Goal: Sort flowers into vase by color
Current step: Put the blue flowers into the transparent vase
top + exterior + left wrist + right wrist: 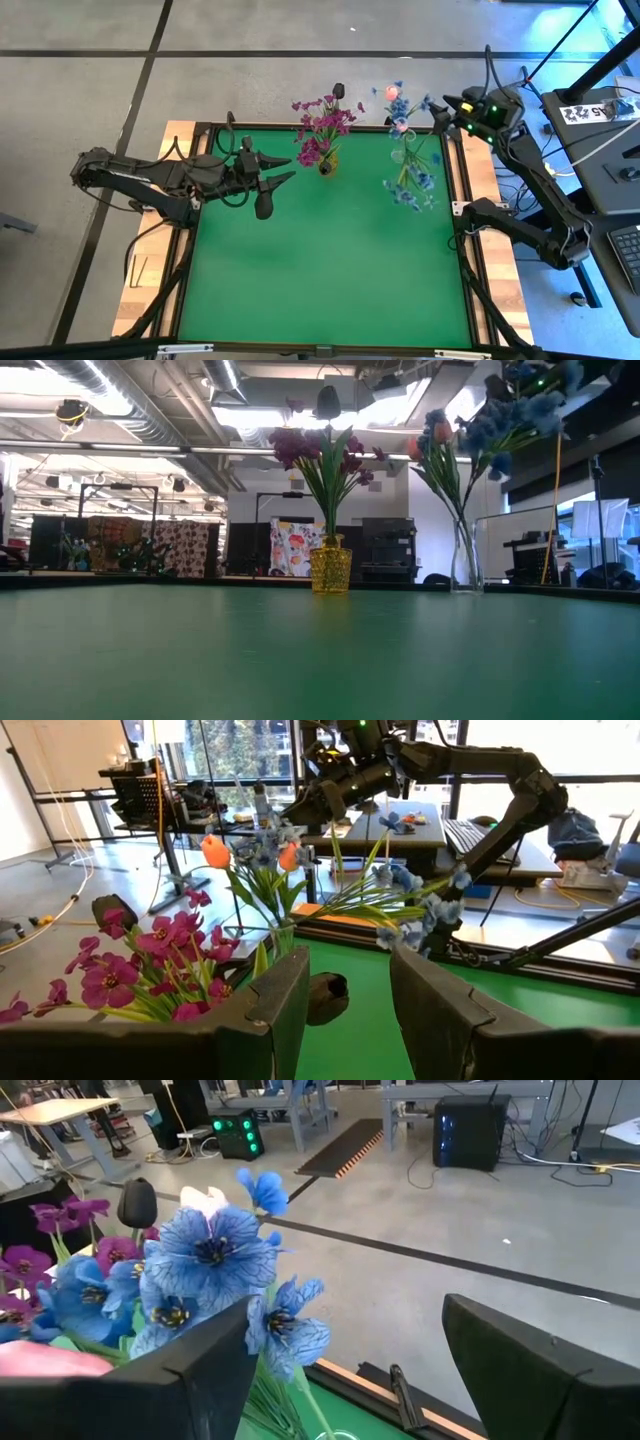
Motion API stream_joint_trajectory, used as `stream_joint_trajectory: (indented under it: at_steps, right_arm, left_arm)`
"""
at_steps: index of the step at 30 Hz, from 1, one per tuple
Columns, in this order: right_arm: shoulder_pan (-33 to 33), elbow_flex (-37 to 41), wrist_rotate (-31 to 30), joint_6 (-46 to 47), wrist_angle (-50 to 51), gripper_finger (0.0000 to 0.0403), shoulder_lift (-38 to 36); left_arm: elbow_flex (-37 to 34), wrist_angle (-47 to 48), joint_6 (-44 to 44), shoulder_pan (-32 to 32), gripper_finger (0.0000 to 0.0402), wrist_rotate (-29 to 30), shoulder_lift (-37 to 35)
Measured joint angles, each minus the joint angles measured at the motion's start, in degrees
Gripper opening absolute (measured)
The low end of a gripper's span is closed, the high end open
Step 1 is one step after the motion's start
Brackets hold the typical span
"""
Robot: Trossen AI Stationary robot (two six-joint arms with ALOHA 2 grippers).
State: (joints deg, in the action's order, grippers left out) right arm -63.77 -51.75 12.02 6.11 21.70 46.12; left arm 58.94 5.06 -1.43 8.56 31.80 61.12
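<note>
Magenta sprays [322, 125] stand in the yellow vase [331, 570] at the far edge of your green counter [320, 270], and the blue sprays [410, 185] share the clear glass vase [465, 560] with the pale tulips [394, 97] near the far right corner. No loose stem shows on the counter, so the sort looks close to finished. Your left gripper [284, 170] hovers just beside the magenta bunch with its jaws spread and nothing between them. Your right gripper [440, 108] hangs above the glass vase, jaws also apart and holding nothing, though blue blooms sit right against one finger [190, 1380] in the right wrist view. That is where trouble could start: pull the right arm away carelessly and a finger may snag a petal or leaf, drag the spray out, or tip the tall, narrow glass vase. The blue stems already lean outward over the counter, so they would catch easily. On the left, any forward drift could knock the small yellow vase, which looks light.
</note>
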Motion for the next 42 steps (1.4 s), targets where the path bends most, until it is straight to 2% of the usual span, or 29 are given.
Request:
stream_joint_trajectory:
  at_steps: [7, 10, 13, 23, 42]
  right_arm:
    - [0.01, 0.00, 0.69, 0.30, 0.97, 0.0294, -1.23]
    - [0.02, 0.00, 1.09, 0.37, 1.22, 0.0269, -1.68]
    - [0.00, 0.00, 1.27, 0.37, 1.27, 0.0243, -1.83]
    - [0.04, 0.00, 3.09, 1.28, 1.28, 0.0195, -1.81]
    - [0.00, 0.02, 4.15, 1.36, 1.96, 0.0121, -1.81]
  left_arm:
    - [0.04, 0.14, -1.49, 0.23, 0.0137, -0.15, 0.65]
    - [0.07, -0.59, -3.52, 0.19, 0.0137, -4.82, 2.23]
    - [0.07, -2.67, -4.18, 0.88, 0.0137, -9.21, 5.94]
    - [0.04, -12.65, 0.29, 2.12, 0.0137, -9.46, 17.74]
    - [0.04, -14.73, 0.09, 2.03, 0.0137, -9.43, 18.38]
